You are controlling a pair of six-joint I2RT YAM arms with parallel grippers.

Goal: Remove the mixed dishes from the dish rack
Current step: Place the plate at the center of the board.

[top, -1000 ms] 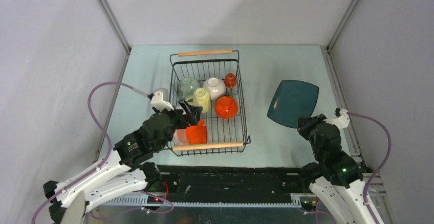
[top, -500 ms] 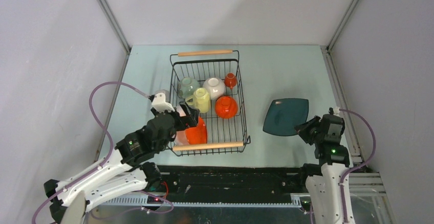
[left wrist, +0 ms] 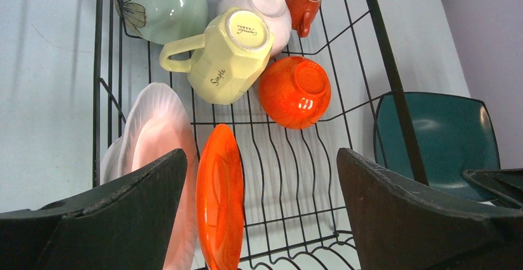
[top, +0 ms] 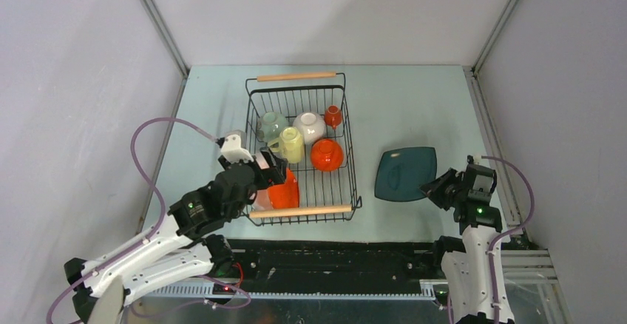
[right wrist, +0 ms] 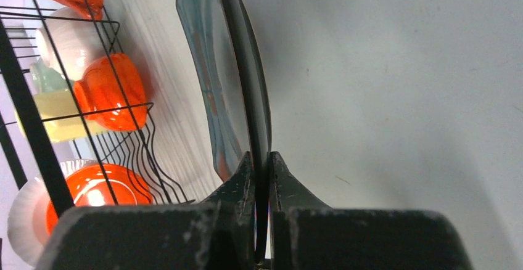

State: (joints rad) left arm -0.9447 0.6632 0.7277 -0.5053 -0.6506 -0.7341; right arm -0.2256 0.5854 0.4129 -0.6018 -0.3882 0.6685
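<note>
R pincer [right wrist: 259, 159] pinching teal plate [top: 403, 174] by its near edge, right of rack [top: 296, 77], apart from it, low over surface [top: 214, 109]. L pincer [left wrist: 260, 156] spread wide over rack's near-left corner, above upright orange plate [left wrist: 219, 199].

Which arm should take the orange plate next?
Left. The left gripper is open over the orange plate in the rack; the right gripper is shut on the teal plate, outside it.

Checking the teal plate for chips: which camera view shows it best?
Top external: the teal plate shows nearly its whole upper face. Right wrist sees it edge-on, pinched in the right gripper. Left wrist catches part of it beyond the dish rack.
</note>
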